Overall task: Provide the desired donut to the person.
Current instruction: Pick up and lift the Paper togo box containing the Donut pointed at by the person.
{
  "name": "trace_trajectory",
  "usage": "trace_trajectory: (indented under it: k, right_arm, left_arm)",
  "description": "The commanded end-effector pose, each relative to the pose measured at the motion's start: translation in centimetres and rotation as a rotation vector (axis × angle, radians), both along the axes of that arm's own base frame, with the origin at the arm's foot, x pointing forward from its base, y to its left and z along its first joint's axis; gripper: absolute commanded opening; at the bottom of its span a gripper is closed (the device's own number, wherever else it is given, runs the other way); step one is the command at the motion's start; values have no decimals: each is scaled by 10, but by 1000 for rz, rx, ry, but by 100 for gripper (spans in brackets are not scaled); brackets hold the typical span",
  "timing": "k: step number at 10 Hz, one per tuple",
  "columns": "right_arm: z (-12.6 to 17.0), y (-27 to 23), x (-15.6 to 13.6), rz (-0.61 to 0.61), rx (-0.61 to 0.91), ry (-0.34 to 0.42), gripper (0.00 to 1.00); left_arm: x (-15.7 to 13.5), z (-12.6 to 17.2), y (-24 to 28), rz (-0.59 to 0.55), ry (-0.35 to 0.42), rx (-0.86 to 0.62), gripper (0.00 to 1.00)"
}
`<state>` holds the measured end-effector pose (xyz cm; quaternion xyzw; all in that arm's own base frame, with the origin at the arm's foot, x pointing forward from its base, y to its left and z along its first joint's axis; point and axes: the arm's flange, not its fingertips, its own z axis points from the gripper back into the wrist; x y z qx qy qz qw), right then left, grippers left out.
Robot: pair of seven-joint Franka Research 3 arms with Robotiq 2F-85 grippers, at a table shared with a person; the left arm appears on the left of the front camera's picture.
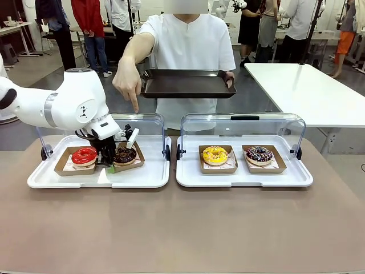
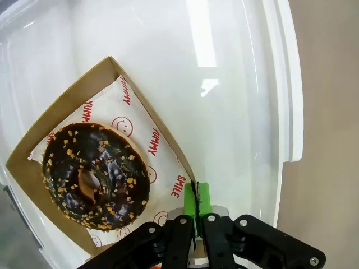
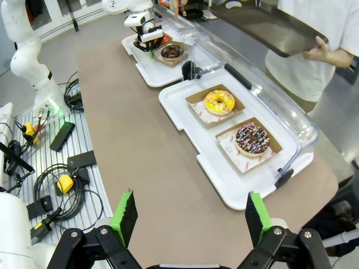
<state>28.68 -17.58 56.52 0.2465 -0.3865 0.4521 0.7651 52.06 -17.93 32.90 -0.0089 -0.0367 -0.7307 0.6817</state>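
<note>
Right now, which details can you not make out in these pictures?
- Left wrist view: the near corner of the paper tray, hidden by the left pincer shut on its edge.
- Right wrist view: the person's pointing hand, cut off by the top edge.
- Front view: the person's other hand, mostly behind the dark tray.

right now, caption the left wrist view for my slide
Left hand pinching the corner wall of a cardboard tray that holds a nut-sprinkled chocolate donut.

White, rounded left arm carries a black hand with green pads.
</note>
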Motion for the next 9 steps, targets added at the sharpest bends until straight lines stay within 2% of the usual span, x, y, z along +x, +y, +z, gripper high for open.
trace_trajectory:
  k: [1,2,4,6,9]
  right_arm:
    - [0,0,1,10,14,-16,100]
    - [0,0,1,10,14,-16,100]
    - [0,0,1,10,14,-16,100]
    - [0,0,1,10,14,-16,100]
    - [0,0,1,10,14,-16,100]
  left_arm:
    - [-11,1,0,-70,28,38,0]
    - [-24,8,-6,-132,68,79,0]
    - [-53,26,-16,-246,95,99,0]
    - [-81,56,-22,-271,59,95,0]
    - [-126,110,-33,-261,-46,145,0]
